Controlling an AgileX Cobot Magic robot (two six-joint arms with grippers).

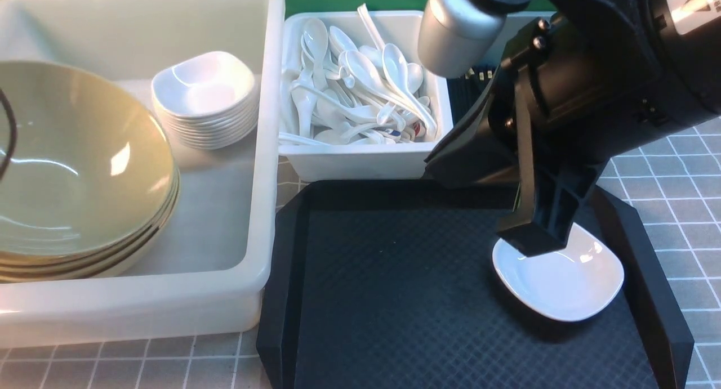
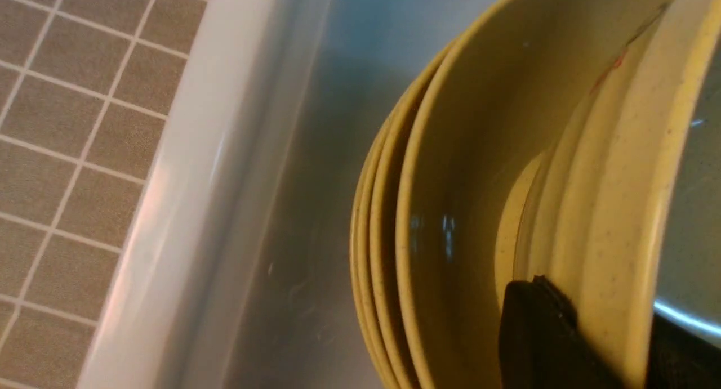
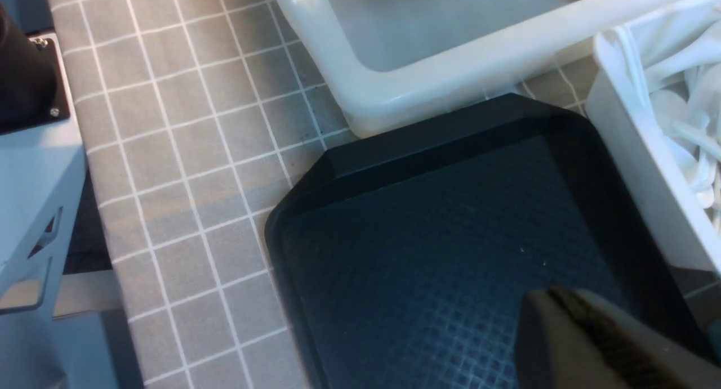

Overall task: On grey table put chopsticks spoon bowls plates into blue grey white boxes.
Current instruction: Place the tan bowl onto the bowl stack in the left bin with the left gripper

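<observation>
Plate step in hand: right gripper pressed together high above black tray, hold unclear. Left gripper pinching bowl rim inside large tub. Next: open left gripper, let go of bowl.

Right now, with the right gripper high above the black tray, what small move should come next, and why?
Probably open the left gripper slightly: the right one is shut in the air, clear of the white plate, and the bowl in the large tub can be let go.

Left gripper, right gripper: both closed.
</observation>
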